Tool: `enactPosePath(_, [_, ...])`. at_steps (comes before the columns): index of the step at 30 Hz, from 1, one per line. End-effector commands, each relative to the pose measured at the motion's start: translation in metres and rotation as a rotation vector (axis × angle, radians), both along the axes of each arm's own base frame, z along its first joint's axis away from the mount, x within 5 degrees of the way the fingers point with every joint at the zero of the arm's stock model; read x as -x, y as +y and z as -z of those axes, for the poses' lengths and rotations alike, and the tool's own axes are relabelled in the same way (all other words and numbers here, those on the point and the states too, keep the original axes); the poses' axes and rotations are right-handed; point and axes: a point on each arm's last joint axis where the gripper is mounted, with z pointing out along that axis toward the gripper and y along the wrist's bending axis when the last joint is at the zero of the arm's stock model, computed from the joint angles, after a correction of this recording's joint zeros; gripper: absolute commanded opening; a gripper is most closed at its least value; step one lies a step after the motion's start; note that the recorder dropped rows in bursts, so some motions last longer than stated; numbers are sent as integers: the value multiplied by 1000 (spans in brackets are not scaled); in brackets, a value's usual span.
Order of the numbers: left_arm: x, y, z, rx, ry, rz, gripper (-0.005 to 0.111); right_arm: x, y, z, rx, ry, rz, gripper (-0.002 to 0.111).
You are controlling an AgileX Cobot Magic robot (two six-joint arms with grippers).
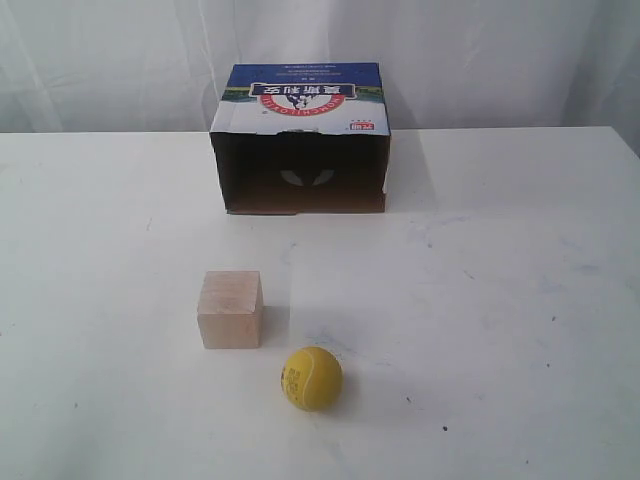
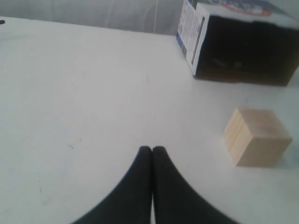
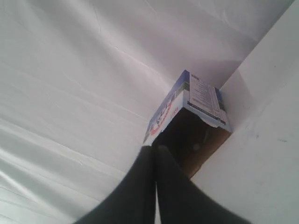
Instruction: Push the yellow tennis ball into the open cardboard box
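Note:
The yellow tennis ball (image 1: 311,378) rests on the white table near the front, just right of a pale wooden cube (image 1: 230,309). The open cardboard box (image 1: 300,140) lies on its side at the back, its dark opening facing the ball. The box (image 2: 236,42) and cube (image 2: 257,136) show in the left wrist view, where my left gripper (image 2: 152,150) is shut and empty over bare table; the ball is out of that view. My right gripper (image 3: 155,148) is shut and empty, with the box (image 3: 189,123) beyond it. Neither gripper appears in the exterior view.
A white curtain (image 1: 480,50) hangs behind the table (image 1: 520,300). The wooden cube stands between the front left of the table and the box, left of the straight line from ball to box.

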Motion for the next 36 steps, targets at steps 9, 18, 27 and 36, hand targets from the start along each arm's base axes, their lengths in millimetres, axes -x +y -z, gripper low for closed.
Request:
enactPosePath(9, [-2,3,-10,77,-123,-45,0,3,13,-45,527,39,-172,0])
enactPosePath(18, [-2,3,-10,77,-123,-45,0,-88,56,-84,947,287,-609,0])
enactPosePath(27, [-2,3,-10,77,-123,-45,0,-169,141,-67,1219,324,-1008,0])
enactPosePath(36, [-2,3,-10,77,-118,-44,0,-158,192,-39,1442,349,-1093,0])
